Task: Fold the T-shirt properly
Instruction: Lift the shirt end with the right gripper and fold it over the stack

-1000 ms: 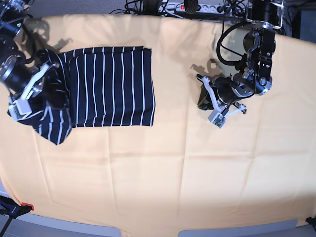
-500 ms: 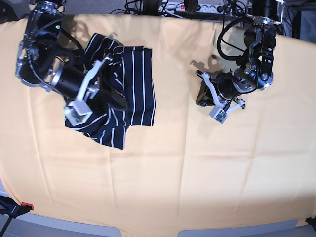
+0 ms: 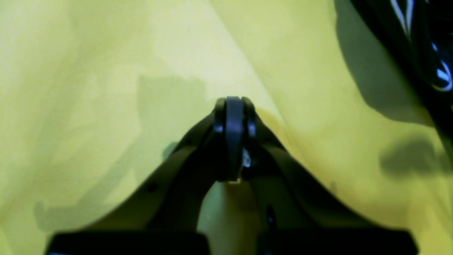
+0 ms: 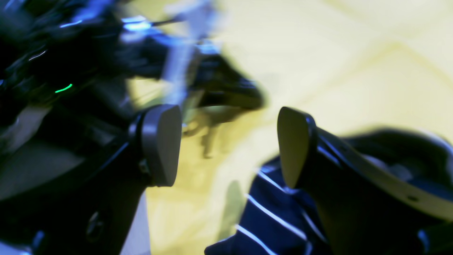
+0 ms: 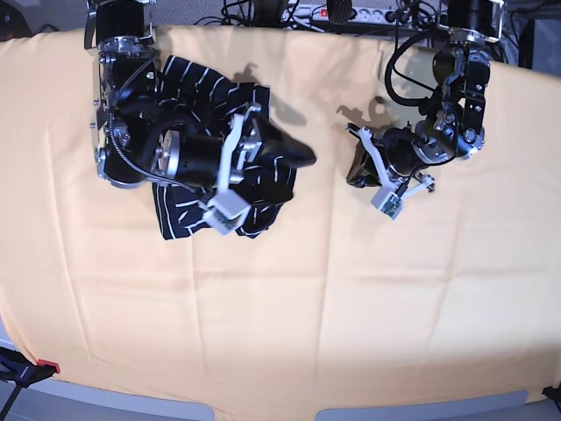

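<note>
The T-shirt (image 5: 181, 213), dark navy with thin white stripes, lies bunched at the table's upper left, mostly covered by my right arm. My right gripper (image 5: 263, 182) hovers over its right part. The right wrist view shows this gripper (image 4: 226, 145) open, its grey pads (image 4: 161, 145) wide apart with nothing between them, and the striped T-shirt (image 4: 269, 219) just below the right finger. My left gripper (image 5: 386, 195) rests shut over bare cloth right of centre. Its tips (image 3: 233, 106) are pressed together on nothing.
An orange-yellow tablecloth (image 5: 289, 307) with soft creases covers the whole table. A power strip and cables (image 5: 351, 13) lie along the far edge. A dark striped shape (image 3: 424, 42) fills the left wrist view's top right corner.
My right arm swept rightwards, dragging the shirt's left side over its middle, and its jaws have opened and let go of the cloth. The left arm has hardly moved.
</note>
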You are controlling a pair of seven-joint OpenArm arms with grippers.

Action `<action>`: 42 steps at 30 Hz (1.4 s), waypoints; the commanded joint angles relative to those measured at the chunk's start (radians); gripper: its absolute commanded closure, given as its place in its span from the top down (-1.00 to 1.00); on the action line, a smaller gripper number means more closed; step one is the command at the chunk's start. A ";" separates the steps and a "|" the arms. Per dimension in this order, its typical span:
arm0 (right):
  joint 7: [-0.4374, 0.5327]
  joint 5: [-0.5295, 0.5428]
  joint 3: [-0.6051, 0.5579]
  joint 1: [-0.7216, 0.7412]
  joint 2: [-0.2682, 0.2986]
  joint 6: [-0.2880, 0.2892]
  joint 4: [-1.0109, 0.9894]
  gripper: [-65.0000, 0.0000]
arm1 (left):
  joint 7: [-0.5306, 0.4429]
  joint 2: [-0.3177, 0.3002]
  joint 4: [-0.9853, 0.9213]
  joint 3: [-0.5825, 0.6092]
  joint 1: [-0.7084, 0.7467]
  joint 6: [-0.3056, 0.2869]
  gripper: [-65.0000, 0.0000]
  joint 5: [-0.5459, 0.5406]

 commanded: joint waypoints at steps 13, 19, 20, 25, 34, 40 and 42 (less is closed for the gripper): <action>-0.011 -0.031 0.328 -0.041 0.135 0.005 0.152 0.34 | 0.058 -0.008 0.001 0.004 0.008 -0.003 -1.00 0.018; 0.036 -0.114 0.358 -0.097 0.137 0.005 0.112 0.34 | 0.052 -0.007 0.001 0.004 0.008 -0.013 -1.00 0.011; 0.045 -0.113 0.358 -0.099 0.137 0.005 0.099 0.34 | 0.054 -0.007 0.001 0.004 0.008 -0.018 -1.00 0.011; 0.074 -0.096 0.358 -0.098 0.134 0.005 0.076 -0.20 | 0.053 -0.007 0.001 0.004 0.008 -0.018 -1.00 0.011; -0.013 0.270 0.358 -0.125 0.134 0.005 0.076 -1.00 | 0.053 -0.007 0.001 0.004 0.008 -0.018 -1.00 0.011; -0.161 0.358 0.338 -0.179 0.068 0.005 0.076 -1.00 | 0.053 -0.008 0.001 0.004 0.007 -0.018 -1.00 0.010; -0.160 0.358 0.296 -0.193 0.053 0.005 0.076 -1.00 | 0.053 -0.007 0.001 0.004 0.005 -0.018 -1.00 0.010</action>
